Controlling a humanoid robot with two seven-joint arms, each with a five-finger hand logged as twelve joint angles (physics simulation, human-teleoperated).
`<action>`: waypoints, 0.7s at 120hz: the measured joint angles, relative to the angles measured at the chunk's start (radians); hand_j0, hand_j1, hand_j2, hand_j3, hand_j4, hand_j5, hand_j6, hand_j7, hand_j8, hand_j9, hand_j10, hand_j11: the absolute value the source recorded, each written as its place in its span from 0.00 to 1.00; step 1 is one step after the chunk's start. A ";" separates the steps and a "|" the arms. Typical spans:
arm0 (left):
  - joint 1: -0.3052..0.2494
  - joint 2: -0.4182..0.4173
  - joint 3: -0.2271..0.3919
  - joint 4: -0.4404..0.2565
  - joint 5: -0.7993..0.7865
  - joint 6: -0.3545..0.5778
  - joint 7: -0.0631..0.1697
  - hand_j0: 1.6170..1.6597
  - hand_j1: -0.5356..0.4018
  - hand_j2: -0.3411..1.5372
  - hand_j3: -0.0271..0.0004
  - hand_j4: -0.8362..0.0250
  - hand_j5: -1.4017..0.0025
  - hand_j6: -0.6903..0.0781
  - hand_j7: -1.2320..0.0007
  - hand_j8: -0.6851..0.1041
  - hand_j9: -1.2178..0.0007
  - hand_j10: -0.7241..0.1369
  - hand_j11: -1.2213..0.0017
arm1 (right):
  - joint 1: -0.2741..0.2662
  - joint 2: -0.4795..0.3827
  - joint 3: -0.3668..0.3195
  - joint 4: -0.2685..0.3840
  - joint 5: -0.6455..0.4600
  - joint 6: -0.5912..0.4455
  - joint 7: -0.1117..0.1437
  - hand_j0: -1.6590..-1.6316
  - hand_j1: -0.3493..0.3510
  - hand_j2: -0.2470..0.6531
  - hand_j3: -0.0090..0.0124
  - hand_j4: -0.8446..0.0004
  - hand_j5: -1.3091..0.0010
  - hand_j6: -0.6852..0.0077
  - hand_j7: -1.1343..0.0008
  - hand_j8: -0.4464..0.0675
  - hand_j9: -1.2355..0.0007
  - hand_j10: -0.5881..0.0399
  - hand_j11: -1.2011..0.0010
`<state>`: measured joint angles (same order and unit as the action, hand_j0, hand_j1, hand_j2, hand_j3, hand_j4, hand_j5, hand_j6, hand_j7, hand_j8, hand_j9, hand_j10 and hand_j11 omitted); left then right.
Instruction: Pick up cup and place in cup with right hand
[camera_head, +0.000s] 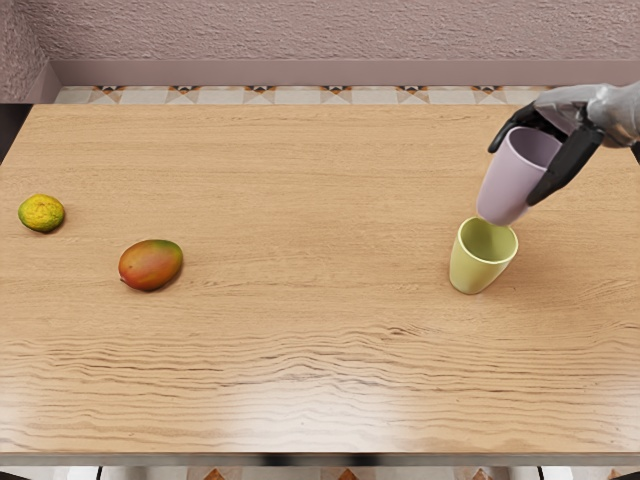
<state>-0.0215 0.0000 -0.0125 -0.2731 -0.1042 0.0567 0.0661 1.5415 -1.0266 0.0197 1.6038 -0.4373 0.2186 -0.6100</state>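
head view: the right hand (541, 158) grasps the lilac cup (506, 187) between thumb and fingers, its base just above the rim of the green cup (475, 265), which stands on the wooden table (290, 340); a mango (151, 265) lies farther left.

1. Right hand (513, 175) up here, and the picture's right edge slices off its arm!
2. Some of its fingers vanish behind the lilac cup (503, 188), whose rim they partly cover.
3. Look at the green cup (474, 272): the lilac base blocks a bit of its far rim, and whether the two touch, I can't tell!
4. Over on the left, a dark shape (11, 130) runs out of frame, unreadable.
5. And the table (300, 340) runs off both sides!
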 joint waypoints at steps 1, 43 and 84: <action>0.000 0.000 0.000 0.000 0.000 0.000 0.000 0.96 0.94 0.18 0.98 0.97 0.99 0.89 1.00 0.86 1.00 0.84 0.99 | 0.000 -0.002 0.000 0.000 0.000 0.003 0.000 0.34 0.54 0.17 0.43 0.40 0.46 0.52 0.41 0.41 0.41 0.38 0.38; 0.000 0.000 0.000 0.000 0.000 0.000 0.000 0.96 0.94 0.18 0.98 0.97 0.99 0.89 1.00 0.86 1.00 0.84 0.99 | -0.012 -0.036 0.004 0.020 0.013 0.090 0.000 0.37 0.56 0.21 0.43 0.42 0.47 0.53 0.42 0.44 0.41 0.40 0.37; 0.000 0.000 0.000 0.000 0.000 0.000 0.000 0.96 0.94 0.18 0.98 0.97 0.99 0.89 1.00 0.86 1.00 0.84 0.99 | -0.011 -0.009 0.018 0.020 0.020 0.094 -0.001 0.40 0.52 0.12 0.41 0.39 0.48 0.51 0.42 0.36 0.43 0.32 0.39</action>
<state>-0.0215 0.0000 -0.0127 -0.2731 -0.1041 0.0567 0.0661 1.5308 -1.0355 0.0381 1.6243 -0.4169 0.3129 -0.6106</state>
